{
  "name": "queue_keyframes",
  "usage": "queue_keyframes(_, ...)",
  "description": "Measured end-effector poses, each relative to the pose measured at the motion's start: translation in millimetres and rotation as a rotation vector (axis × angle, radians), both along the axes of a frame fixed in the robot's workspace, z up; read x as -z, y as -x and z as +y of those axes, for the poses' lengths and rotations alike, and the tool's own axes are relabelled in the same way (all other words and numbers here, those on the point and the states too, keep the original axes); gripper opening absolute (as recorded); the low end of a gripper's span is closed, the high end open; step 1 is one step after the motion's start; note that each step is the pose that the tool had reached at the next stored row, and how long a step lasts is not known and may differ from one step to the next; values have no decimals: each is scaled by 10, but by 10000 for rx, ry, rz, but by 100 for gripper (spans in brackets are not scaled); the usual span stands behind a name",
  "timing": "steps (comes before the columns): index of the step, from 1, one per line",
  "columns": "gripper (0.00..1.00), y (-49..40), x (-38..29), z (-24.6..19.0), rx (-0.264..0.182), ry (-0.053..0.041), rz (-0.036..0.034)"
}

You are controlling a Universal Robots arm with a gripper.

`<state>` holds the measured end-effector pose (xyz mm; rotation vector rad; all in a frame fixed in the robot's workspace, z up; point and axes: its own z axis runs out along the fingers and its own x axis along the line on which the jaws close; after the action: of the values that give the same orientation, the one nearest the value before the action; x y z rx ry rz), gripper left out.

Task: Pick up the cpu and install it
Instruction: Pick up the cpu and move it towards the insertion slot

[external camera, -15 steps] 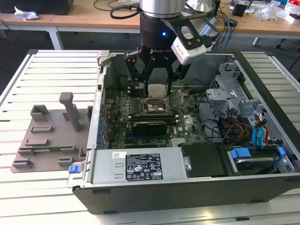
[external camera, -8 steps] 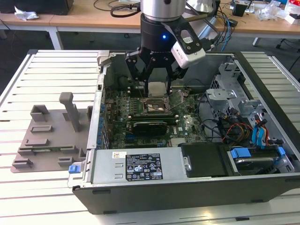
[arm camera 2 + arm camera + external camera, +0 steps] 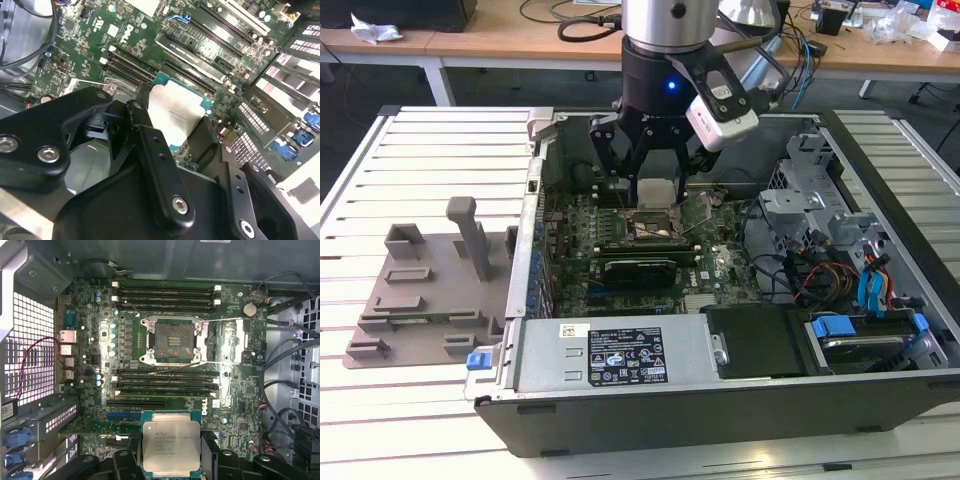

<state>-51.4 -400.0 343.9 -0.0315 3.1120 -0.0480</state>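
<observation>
While the gripper [image 3: 656,186] hangs inside the open computer case [image 3: 620,395], its fingers [image 3: 202,137] are clamped on two opposite edges of the cpu [image 3: 171,447], so the tool is closed on the chip. The cpu is held flat with its silver-grey plate facing up, directly above the socket [image 3: 655,228] in the exterior view, raised clear of it and not seated. In the first wrist view the socket shows open, its dark contact field exposed inside a metal frame, with thin wire levers swung out beside it. Rows of black memory slots [image 3: 167,294] run along two opposite sides of the socket on the green motherboard [image 3: 235,405]. A grey plastic tray [image 3: 425,285] lies well apart from the socket on the exterior view's left, outside the case, on the slatted white table [image 3: 440,150]. On the exterior view's right of the socket, within the case, stand a metal drive cage [image 3: 810,190] and a tangle of cables with blue tabs [image 3: 875,290].
</observation>
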Motion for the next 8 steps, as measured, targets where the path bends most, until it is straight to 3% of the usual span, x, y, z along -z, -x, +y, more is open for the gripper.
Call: queue_keyframes(8,55,0,76,0,0,0,0)
